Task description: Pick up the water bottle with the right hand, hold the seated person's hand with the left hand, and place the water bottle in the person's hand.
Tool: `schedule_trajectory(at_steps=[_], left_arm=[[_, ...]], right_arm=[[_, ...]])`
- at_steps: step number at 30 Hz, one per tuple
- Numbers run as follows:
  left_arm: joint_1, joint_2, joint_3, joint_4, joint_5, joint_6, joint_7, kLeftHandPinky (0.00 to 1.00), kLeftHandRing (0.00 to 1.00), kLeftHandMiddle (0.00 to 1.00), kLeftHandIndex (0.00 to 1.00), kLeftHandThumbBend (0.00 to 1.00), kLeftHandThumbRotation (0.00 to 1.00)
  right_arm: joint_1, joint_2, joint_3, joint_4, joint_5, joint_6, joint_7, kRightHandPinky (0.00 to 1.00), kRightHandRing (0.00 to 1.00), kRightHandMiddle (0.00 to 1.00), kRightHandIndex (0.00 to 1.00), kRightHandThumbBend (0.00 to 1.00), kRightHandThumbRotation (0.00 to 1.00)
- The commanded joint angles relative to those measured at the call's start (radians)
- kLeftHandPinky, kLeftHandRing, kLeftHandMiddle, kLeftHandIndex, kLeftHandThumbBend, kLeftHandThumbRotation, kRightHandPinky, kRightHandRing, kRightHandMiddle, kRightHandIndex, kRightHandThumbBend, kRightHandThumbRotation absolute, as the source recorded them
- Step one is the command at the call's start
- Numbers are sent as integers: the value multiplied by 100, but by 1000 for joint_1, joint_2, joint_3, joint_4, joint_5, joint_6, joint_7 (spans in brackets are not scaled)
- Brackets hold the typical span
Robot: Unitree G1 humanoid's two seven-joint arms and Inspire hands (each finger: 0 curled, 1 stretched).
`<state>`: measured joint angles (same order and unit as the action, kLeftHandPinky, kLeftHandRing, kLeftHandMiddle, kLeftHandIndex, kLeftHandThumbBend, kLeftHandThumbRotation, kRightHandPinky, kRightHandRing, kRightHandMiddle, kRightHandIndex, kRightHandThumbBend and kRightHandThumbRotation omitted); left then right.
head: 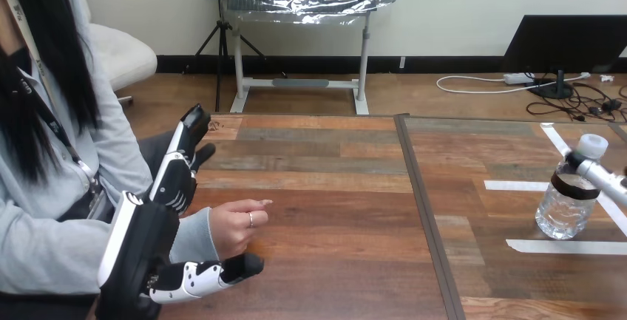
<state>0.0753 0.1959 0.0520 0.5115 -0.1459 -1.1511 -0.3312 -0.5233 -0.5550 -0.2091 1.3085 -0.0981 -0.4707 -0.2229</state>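
Left hand [148, 242]: at the tabletop's near left corner, its palm right up against the seated person's wrist.
Left fingers [181, 154]: straight and wide, pointing away across the tabletop on the far side of the person's arm, curled round nothing.
Left thumb [211, 276]: stretched out to the right on the near side, just under the person's hand. I cannot tell whether the two touch.
Grey sleeve [194, 235]: its cuff sits in the crook between the thumb and the fingers.
Person's hand [235, 225]: low over the wood between the robot's thumb and fingers, loosely curled with one finger pointing right, and holding nothing.
Tabletop [333, 209]: wooden planks.
Seam [423, 209]: a dark strip running from far to near and splitting the tabletop into a left part and a right part.
Tape strips [566, 247]: white, laid flat on the right part around the bottle.
Water bottle [563, 216]: upright on the right part of the tabletop, well apart from the person's hand. It is clear, with a white cap [593, 145] and a dark band [573, 187] below the neck.
Right hand [600, 176]: a slim part of it reaches in from the right edge and shows in front of the bottle's neck, just above the band.
Right hand's grip: I cannot tell from here.
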Motion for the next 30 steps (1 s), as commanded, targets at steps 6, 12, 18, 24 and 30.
schedule_trajectory(at_steps=[6,12,18,24,30], left_arm=[[-33,19,2,-24,-13,-10,-4,97,100,100,100,100,51],[-33,21,2,-23,-20,-9,-9,97,100,100,100,100,52],[-32,19,7,-26,-12,-11,-6,96,100,100,100,100,52],[-28,20,9,-32,-8,-6,-4,95,100,100,99,100,53],[-28,20,12,-33,-2,-7,-1,95,99,100,99,100,53]], right_arm=[[-56,20,7,3,1,21,25,64,83,87,92,100,34],[-54,27,15,7,-6,41,34,64,82,87,93,100,36],[-55,36,16,9,-3,54,46,61,78,88,93,100,35],[-56,46,15,10,1,70,56,64,79,88,93,100,34],[-53,55,11,12,7,74,72,70,82,88,93,95,29]])
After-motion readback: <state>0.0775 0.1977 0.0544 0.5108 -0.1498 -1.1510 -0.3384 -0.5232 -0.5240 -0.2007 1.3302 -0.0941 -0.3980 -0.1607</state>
